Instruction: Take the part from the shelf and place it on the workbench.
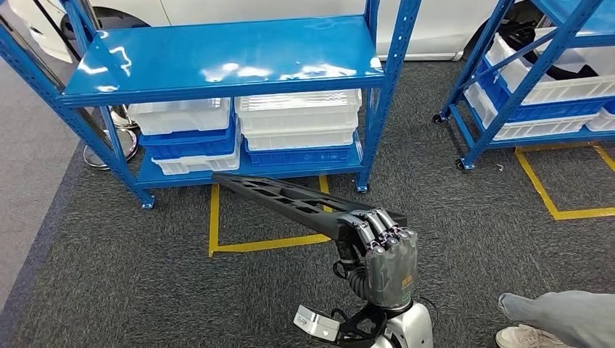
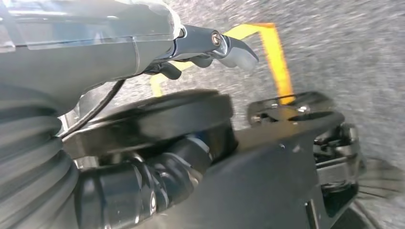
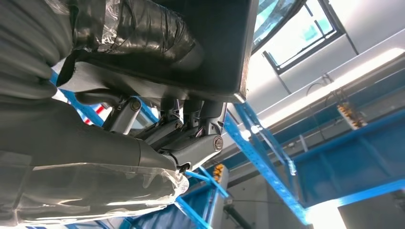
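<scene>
The part [image 1: 283, 197] is a long flat black bar with cut-outs. It is held level above the carpet in front of the blue shelf [image 1: 217, 54]. My right hand [image 1: 384, 250] grips its near end, with the fingers wrapped over the top edge. In the right wrist view the same hand [image 3: 186, 129] clasps the dark part [image 3: 210, 43] from beneath. My left hand [image 2: 215, 45] hangs low over the carpet and a strip of yellow tape [image 2: 279, 62]. It holds nothing and its fingers are loosely extended.
White and blue bins [image 1: 297, 119] are stacked on the shelf's lower level, under its bare top board. A second blue rack [image 1: 537, 80] with bins stands at the right. Yellow tape [image 1: 215, 217] marks the carpet. A person's leg and shoe [image 1: 551, 319] are at the bottom right.
</scene>
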You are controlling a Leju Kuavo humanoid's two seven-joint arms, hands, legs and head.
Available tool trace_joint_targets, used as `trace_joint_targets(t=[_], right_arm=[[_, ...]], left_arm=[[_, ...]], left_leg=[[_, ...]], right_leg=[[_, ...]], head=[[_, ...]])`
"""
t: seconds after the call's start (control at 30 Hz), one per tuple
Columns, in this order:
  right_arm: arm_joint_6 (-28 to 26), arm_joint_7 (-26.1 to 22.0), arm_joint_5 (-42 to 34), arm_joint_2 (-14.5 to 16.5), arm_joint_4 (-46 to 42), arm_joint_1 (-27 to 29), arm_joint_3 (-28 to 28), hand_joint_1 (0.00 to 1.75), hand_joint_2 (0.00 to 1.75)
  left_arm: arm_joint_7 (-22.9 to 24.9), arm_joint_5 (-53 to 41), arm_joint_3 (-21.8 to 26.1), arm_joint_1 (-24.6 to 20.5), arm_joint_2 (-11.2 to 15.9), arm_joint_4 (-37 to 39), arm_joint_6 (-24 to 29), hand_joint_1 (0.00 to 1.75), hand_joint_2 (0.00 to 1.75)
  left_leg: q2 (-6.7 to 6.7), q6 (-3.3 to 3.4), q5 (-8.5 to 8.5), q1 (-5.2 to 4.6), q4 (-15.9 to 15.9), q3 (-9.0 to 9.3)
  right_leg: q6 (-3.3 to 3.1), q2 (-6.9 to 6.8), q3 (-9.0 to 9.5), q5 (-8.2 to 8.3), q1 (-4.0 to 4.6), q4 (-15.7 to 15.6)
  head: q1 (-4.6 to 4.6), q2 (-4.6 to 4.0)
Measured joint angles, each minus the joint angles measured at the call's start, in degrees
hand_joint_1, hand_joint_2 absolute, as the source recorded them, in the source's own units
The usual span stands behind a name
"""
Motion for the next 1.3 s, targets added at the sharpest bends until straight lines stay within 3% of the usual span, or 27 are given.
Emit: trace_joint_targets(t=[0.07, 0.13, 0.17, 0.23, 0.27, 0.3, 0.33, 0.37, 0.43, 0.5, 0.57, 0.63, 0.7, 0.77, 0.8, 0.83, 0.87, 0.93, 0.97, 1.03, 1.07, 1.13, 1.17, 1.2, 1.27, 1.3], right_arm=[[-0.01, 0.43, 0.13, 0.01, -0.21, 0.12, 0.00, 1.75, 1.75], [-0.02, 1.57, 0.65, 0.01, -0.68, 0.27, -0.01, 1.75, 1.75], [-0.01, 2.13, 0.96, 0.01, -1.05, 0.38, -0.02, 1.75, 1.75], [-0.01, 2.63, 1.38, 0.01, -1.87, 0.70, -0.07, 1.75, 1.75], [-0.01, 2.53, 1.47, 0.01, -2.25, 0.92, -0.14, 1.75, 1.75], [-0.01, 2.32, 1.55, 0.01, -2.61, 1.19, -0.26, 1.75, 1.75], [-0.01, 2.02, 1.61, 0.02, -3.00, 1.48, -0.42, 1.75, 1.75], [-0.01, 1.74, 1.67, 0.02, -3.40, 1.76, -0.56, 1.75, 1.75], [-0.01, 1.29, 1.86, 0.04, -4.24, 2.21, -0.75, 1.75, 1.75], [-0.01, 0.65, 1.88, 0.09, -5.15, 2.56, -0.85, 1.75, 1.75], [-0.02, -0.47, 1.34, 0.19, -5.90, 2.86, -1.04, 1.75, 1.75], [-0.02, -1.52, 0.60, 0.36, -6.36, 3.17, -1.40, 1.75, 1.75], [-0.02, -2.12, 0.14, 0.52, -6.76, 3.53, -1.72, 1.75, 1.75], [-0.01, -2.44, -0.01, 0.60, -7.14, 3.88, -1.96, 1.75, 1.75], [0.00, -2.56, -0.02, 0.63, -7.28, 4.07, -2.10, 1.75, 1.75], [0.00, -2.66, -0.05, 0.66, -7.39, 4.26, -2.24, 1.75, 1.75], [-0.01, -2.76, -0.10, 0.68, -7.50, 4.45, -2.38, 1.75, 1.75], [-0.01, -2.94, -0.19, 0.76, -7.79, 4.85, -2.62, 1.75, 1.75], [-0.02, -3.00, -0.21, 0.83, -8.03, 5.06, -2.75, 1.75, 1.75], [-0.02, -3.18, -0.19, 0.95, -8.57, 5.48, -3.09, 1.75, 1.75], [-0.02, -3.29, -0.16, 0.98, -8.80, 5.68, -3.30, 1.75, 1.75], [-0.02, -3.54, -0.09, 1.02, -9.06, 6.02, -3.64, 1.75, 1.75], [-0.02, -3.61, -0.04, 1.04, -9.16, 6.17, -3.78, 1.75, 1.75], [-0.02, -3.65, 0.00, 1.05, -9.24, 6.28, -3.90, 1.75, 1.75], [-0.02, -3.66, 0.05, 1.08, -9.32, 6.49, -4.14, 1.75, 1.75], [-0.02, -3.66, 0.07, 1.09, -9.32, 6.59, -4.23, 1.75, 1.75]], left_arm=[[-0.05, 0.00, 0.02, 0.40, -0.01, 0.01, -0.01, 0.00, 1.75], [-0.14, 0.01, 0.05, 0.40, -0.02, 0.01, -0.01, 0.00, 1.75], [-0.19, 0.01, 0.08, 0.35, -0.02, 0.01, 0.01, 0.00, 1.75], [-0.26, 0.02, 0.12, 0.24, -0.02, 0.01, 0.07, 0.00, 1.75], [-0.27, 0.02, 0.15, 0.21, -0.03, 0.01, 0.11, 0.00, 1.75], [-0.27, 0.01, 0.18, 0.18, -0.03, 0.01, 0.14, 0.00, 1.75], [-0.27, -0.01, 0.20, 0.12, -0.03, 0.01, 0.15, 0.00, 1.75], [-0.27, -0.03, 0.23, 0.06, -0.05, 0.01, 0.14, 0.00, 1.75], [-0.31, -0.13, 0.27, -0.08, -0.21, 0.01, 0.11, 0.00, 1.75], [-0.39, -0.36, 0.31, -0.17, -0.49, 0.01, 0.05, 0.00, 1.75], [-0.49, -0.58, 0.34, -0.19, -0.62, 0.01, 0.02, 0.00, 1.75], [-0.57, -0.76, 0.36, -0.18, -0.56, 0.01, 0.08, 0.00, 1.75], [-0.67, -0.97, 0.37, -0.22, -0.47, 0.01, 0.14, 0.00, 1.75], [-0.78, -1.15, 0.37, -0.32, -0.37, 0.00, 0.14, 0.00, 1.75], [-0.82, -1.25, 0.37, -0.36, -0.30, 0.00, 0.12, 0.00, 1.75], [-0.85, -1.39, 0.37, -0.36, -0.23, 0.00, 0.10, 0.00, 1.75], [-0.87, -1.52, 0.37, -0.33, -0.17, 0.01, 0.08, 0.00, 1.75], [-0.87, -1.73, 0.38, -0.26, -0.11, 0.01, 0.04, 0.00, 1.75], [-0.86, -1.79, 0.39, -0.18, -0.10, 0.01, 0.03, 0.00, 1.75], [-0.85, -1.97, 0.41, 0.06, -0.10, 0.01, 0.00, 0.00, 1.75], [-0.85, -2.09, 0.42, 0.21, -0.08, 0.01, -0.01, 0.00, 1.75], [-0.85, -2.33, 0.43, 0.33, -0.08, 0.01, -0.03, 0.00, 1.75], [-0.85, -2.42, 0.43, 0.31, -0.09, 0.01, -0.05, 0.00, 1.75], [-0.85, -2.48, 0.44, 0.26, -0.09, 0.01, -0.09, 0.00, 1.75], [-0.86, -2.52, 0.45, 0.12, -0.10, 0.01, -0.14, 0.00, 1.75], [-0.87, -2.52, 0.46, 0.07, -0.10, 0.01, -0.15, 0.00, 1.75]], left_leg=[[-0.28, 0.88, -0.66, -0.31, -2.06, 0.39], [-0.07, 1.98, 0.15, -0.30, -2.00, -0.56], [0.11, 2.65, 0.66, -0.32, -1.99, -1.10], [0.40, 3.69, 1.62, -0.61, -1.69, -2.37], [0.51, 4.02, 2.08, -0.87, -1.44, -3.16], [0.59, 4.23, 2.52, -1.17, -1.16, -3.99], [0.65, 4.39, 2.94, -1.50, -0.85, -4.85], [0.67, 4.50, 3.33, -1.84, -0.55, -5.68], [0.64, 4.62, 4.07, -2.37, -0.05, -7.06], [0.66, 4.39, 4.85, -2.55, 0.13, -7.79], [0.77, 3.85, 5.84, -2.34, -0.09, -8.15], [0.67, 3.16, 5.40, -2.22, 0.20, -8.63], [0.43, 2.28, 1.25, -2.09, 3.27, -9.49], [0.35, 1.36, -3.99, -1.55, 9.44, -10.37], [0.36, 0.92, -5.09, -1.21, 12.34, -10.43], [0.37, 0.49, -4.71, -0.87, 14.07, -9.96], [0.37, 0.05, -3.13, -0.52, 14.12, -8.81], [0.34, -0.85, 0.00, 0.25, 9.07, -4.31], [0.23, -1.03, -0.06, 0.34, 4.83, -1.46], [0.02, -0.40, -1.87, 0.17, -1.12, 1.91], [-0.07, 0.28, -2.32, -0.15, -2.18, 2.21], [0.10, 1.81, -1.48, -0.19, -1.99, 1.02], [0.26, 2.60, -0.79, -0.18, -1.96, 0.27], [0.47, 3.29, -0.01, -0.17, -1.99, -0.61], [0.71, 4.03, 1.52, -0.49, -1.77, -2.44], [0.79, 4.15, 2.25, -0.69, -1.60, -3.42]], right_leg=[[0.67, -0.03, -0.55, 1.26, 0.17, -0.14], [1.20, 0.03, -1.13, 0.38, 0.06, 0.49], [1.37, 0.08, -1.70, -1.64, -0.03, 2.14], [1.42, 0.15, -3.39, -7.52, -0.05, 8.71], [1.34, 0.20, -4.14, -9.65, 0.04, 12.52], [1.20, 0.25, -4.41, -10.48, 0.19, 15.40], [0.89, 0.30, -3.86, -9.97, 0.40, 16.58], [0.40, 0.35, -2.37, -8.62, 0.68, 15.83], [-1.32, 0.46, 2.91, -6.51, 1.48, 9.33], [-2.65, 0.49, 7.51, -6.92, 2.09, 2.11], [-2.89, 0.49, 8.69, -7.02, 2.45, -0.78], [-2.74, 0.23, 8.37, -5.77, 2.13, -2.02], [-2.70, -0.11, 7.57, -4.40, 1.48, -3.05], [-2.70, -0.22, 6.07, -3.12, 1.22, -3.03], [-2.51, -0.27, 5.16, -2.49, 1.06, -2.89], [-2.26, -0.32, 4.15, -1.85, 0.86, -2.66], [-1.95, -0.36, 3.06, -1.27, 0.61, -2.31], [-1.15, -0.32, 0.82, -0.29, 0.11, -1.20], [-0.69, -0.26, -0.12, 0.11, -0.02, -0.53], [0.18, -0.23, -1.26, 1.09, -0.03, 0.30], [0.60, -0.27, -1.49, 1.71, -0.02, 0.34], [1.31, -0.28, -1.98, 2.10, -0.19, 0.28], [1.54, -0.18, -2.46, 0.52, -0.31, 1.22], [1.68, -0.05, -3.11, -2.27, -0.40, 3.27], [1.77, 0.14, -4.35, -8.90, -0.38, 10.17], [1.77, 0.17, -4.61, -10.53, -0.32, 13.71]], head=[[0.04, 0.00], [0.06, 0.00], [0.07, 0.00], [0.09, 0.00], [0.09, 0.00], [0.09, 0.00], [0.08, 0.00], [0.08, 0.00], [0.05, 0.00], [0.04, 0.00], [0.08, 0.00], [0.10, 0.00], [0.10, 0.00], [0.10, 0.00], [0.08, 0.00], [0.08, 0.00], [0.07, 0.00], [0.05, 0.00], [0.07, 0.00], [0.09, 0.00], [0.12, 0.00], [0.14, 0.00], [0.15, 0.00], [0.16, 0.00], [0.15, 0.00], [0.15, 0.00]])
